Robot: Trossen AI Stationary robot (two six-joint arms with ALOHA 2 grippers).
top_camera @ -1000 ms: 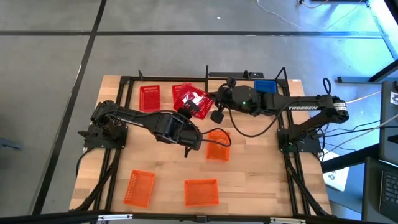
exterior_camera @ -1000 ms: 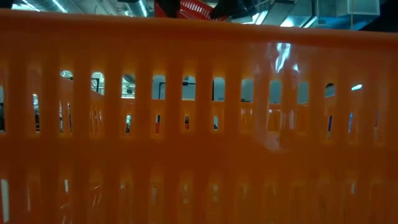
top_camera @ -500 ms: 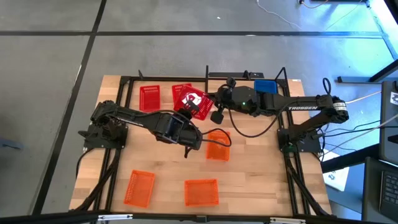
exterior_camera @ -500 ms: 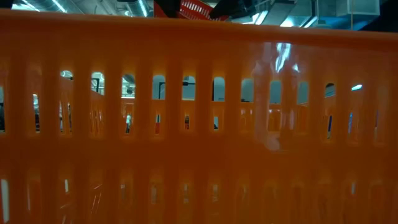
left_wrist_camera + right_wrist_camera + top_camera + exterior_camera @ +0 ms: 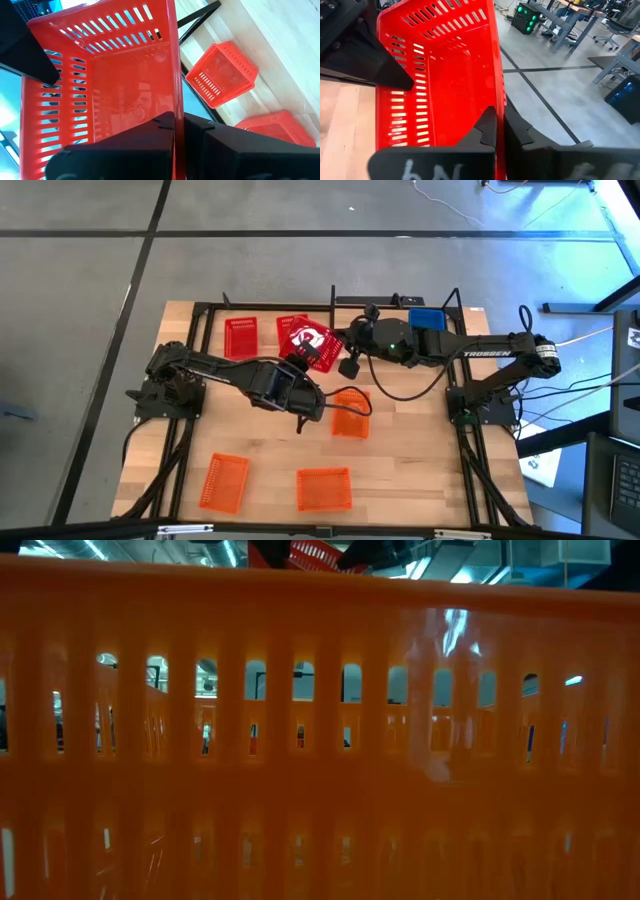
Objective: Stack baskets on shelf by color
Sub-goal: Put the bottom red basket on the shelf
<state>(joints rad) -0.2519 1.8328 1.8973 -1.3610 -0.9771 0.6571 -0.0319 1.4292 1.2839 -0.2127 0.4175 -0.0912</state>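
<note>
Filling nearly all of the level view is the slotted wall of an orange basket (image 5: pixel 320 740), sitting right at the near edge of the desk (image 5: pixel 420 470); from above it is a rectangular mesh tray (image 5: pixel 323 488) lying flat. Just beside it, toward the left arm's side, a second orange basket (image 5: pixel 224 481) is lying flat too. Farther in, near the middle of the desk, a third orange basket (image 5: pixel 349 413) is resting slightly askew, close under the left arm.

Beyond that, both arms are meeting over one red basket (image 5: pixel 311 346), which is being held tilted above the shelf (image 5: pixel 268 316). The left claw (image 5: pixel 297 363) is clenched on one thin wall of this basket (image 5: pixel 115 85), its dark fingers pinching the rim from both sides. The right claw (image 5: pixel 345 343) is gripping the opposite wall of the same basket (image 5: pixel 440 75) in the same way. The basket is bright red plastic, rectangular, with rows of narrow vertical slots along its sides and a smooth, glossy floor.

On the shelf, a light board framed by thin black posts at the far edge of the desk, another red basket (image 5: pixel 240 337) is lying flat, and a further red one (image 5: pixel 289 326) is partly hidden beneath the held basket. At the far right end a blue basket (image 5: pixel 426 319) is showing behind the right arm.
</note>
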